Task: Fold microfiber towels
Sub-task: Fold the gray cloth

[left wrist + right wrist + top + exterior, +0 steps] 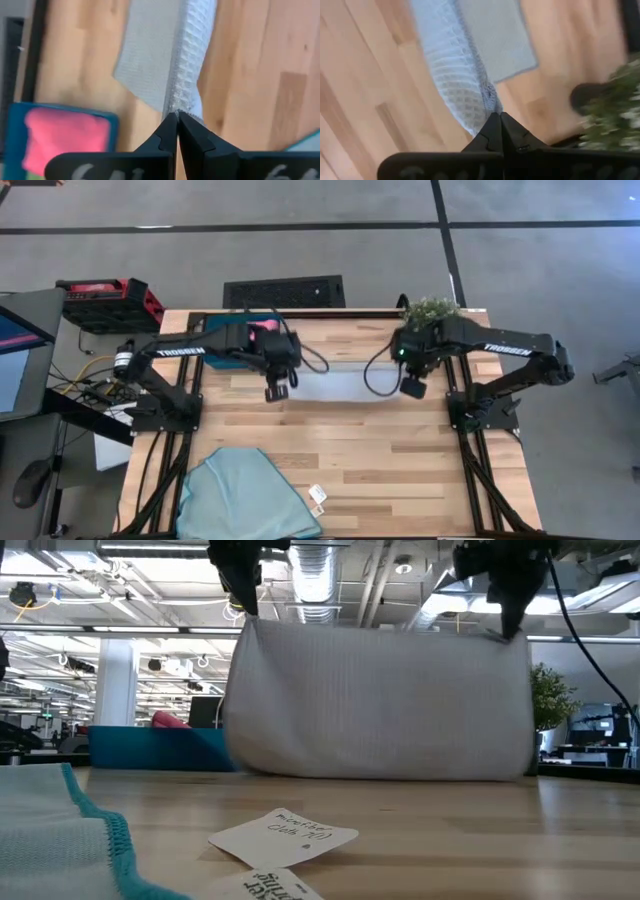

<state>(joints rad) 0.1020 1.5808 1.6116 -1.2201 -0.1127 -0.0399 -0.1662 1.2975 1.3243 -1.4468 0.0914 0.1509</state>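
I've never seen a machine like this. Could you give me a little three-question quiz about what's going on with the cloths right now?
1. True or false: the pale grey towel lies flat on the table.
2. Which grippers pinch the grey towel? A) left only B) right only C) both
3. Fill in: the light blue towel lies at the table's near edge, and the pink towel sits in the dark teal ____.

Key
1. False: it hangs between the arms, its lower edge at the tabletop.
2. C: the left gripper and right gripper each pinch an upper corner.
3. tray
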